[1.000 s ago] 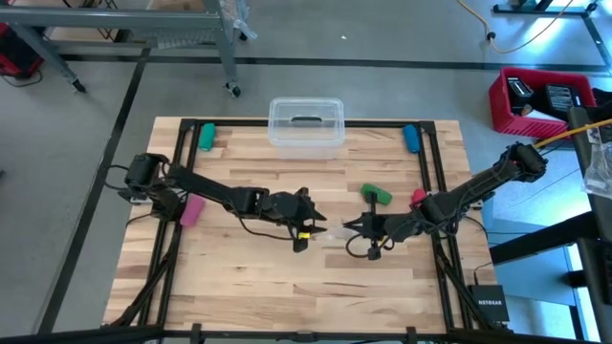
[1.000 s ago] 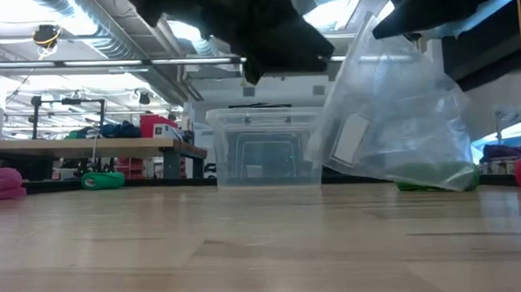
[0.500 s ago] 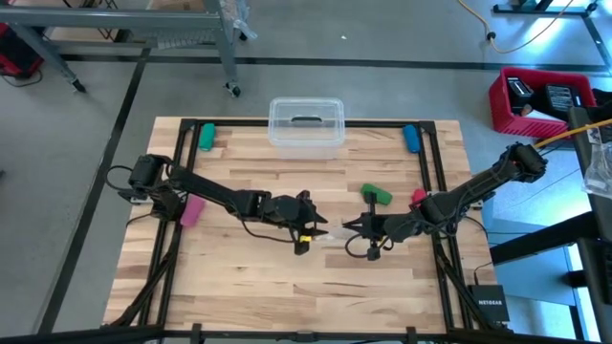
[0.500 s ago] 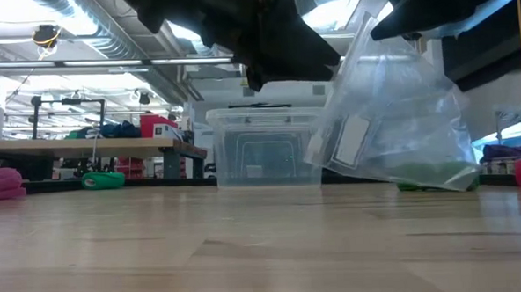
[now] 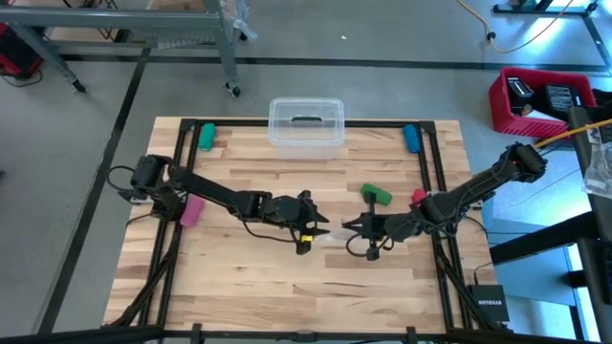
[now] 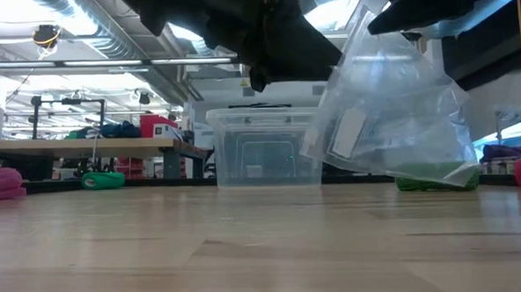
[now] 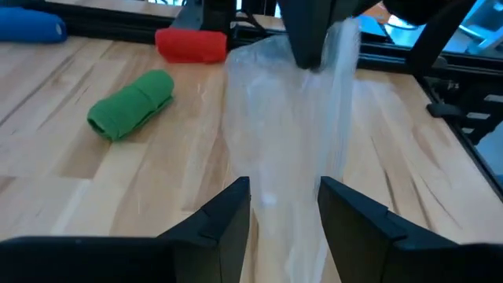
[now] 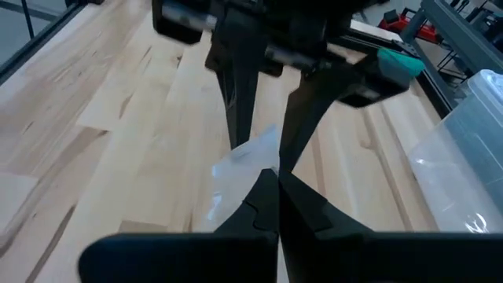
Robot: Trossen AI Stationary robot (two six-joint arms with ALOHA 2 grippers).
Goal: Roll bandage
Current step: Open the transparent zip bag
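Counter [image 5: 249,277] is carrying everything; both arms are meeting mid-counter. Right hand [image 8: 271,185] is pinching a clear bag [image 6: 400,113], prob. so the left hand [image 7: 284,206], fingers parted around the bag, can open it. Rolled green cylinder [image 7: 132,104] is lying nearby.

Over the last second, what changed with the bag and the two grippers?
The left gripper crept closer, and its open fingers now straddle the clear plastic bag. The right gripper stayed shut on the bag's top, holding it off the table. The green roll and the lidded bin have not moved.
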